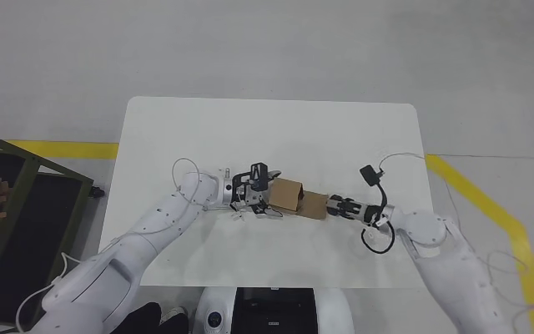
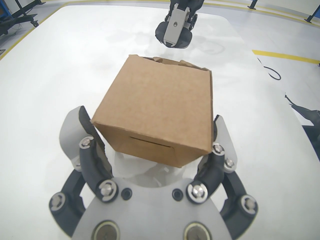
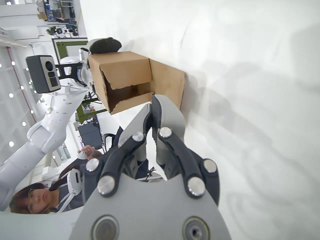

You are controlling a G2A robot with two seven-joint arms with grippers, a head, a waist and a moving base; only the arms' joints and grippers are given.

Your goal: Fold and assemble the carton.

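A small brown carton [image 1: 294, 197] lies on its side near the middle of the white table [image 1: 267, 134]. My left gripper [image 2: 150, 113] is open around the carton [image 2: 160, 106] at its closed end, one finger [image 2: 85, 128] on each side. The carton's open end [image 3: 125, 93] faces my right gripper [image 3: 152, 101]. One flap [image 3: 167, 86] is folded out and lies flat on the table. My right gripper [image 2: 172, 43] is shut with nothing in it, its tip just short of the open end.
A black cable [image 2: 272, 73] loops on the table beside the right arm [image 1: 417, 225]. A dark green cart [image 1: 33, 217] stands off the table's left side. The far half of the table is bare.
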